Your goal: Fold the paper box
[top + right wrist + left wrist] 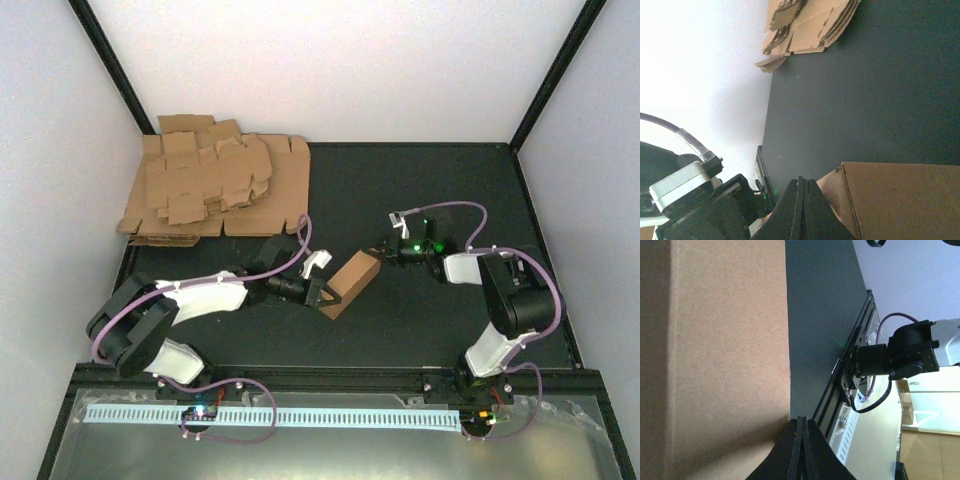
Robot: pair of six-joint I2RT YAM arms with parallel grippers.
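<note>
Paper box [350,283], already an oblong carton, lies between my left gripper [325,297] and right gripper [383,251], one end at each. Both finger pairs are pressed together, holding nothing. I think the ends get tucked now; the next move needs even pushing from both sides.

a small oblong carton of plain brown cardboard [350,283] lies already formed into a closed box shape on the black table top [430,320], near the middle of it. from above it sits slantwise, its long axis running from the lower left up to the upper right, with one broad face turned upward and a narrower side face in shadow. the left wrist view shows that broad face [725,355] close up: flat, unprinted, faintly speckled, with a straight, clean long edge against the dark surface. in the right wrist view [900,200] one end shows, where a lighter flap meets the long face at a crease with a small notch.
</note>
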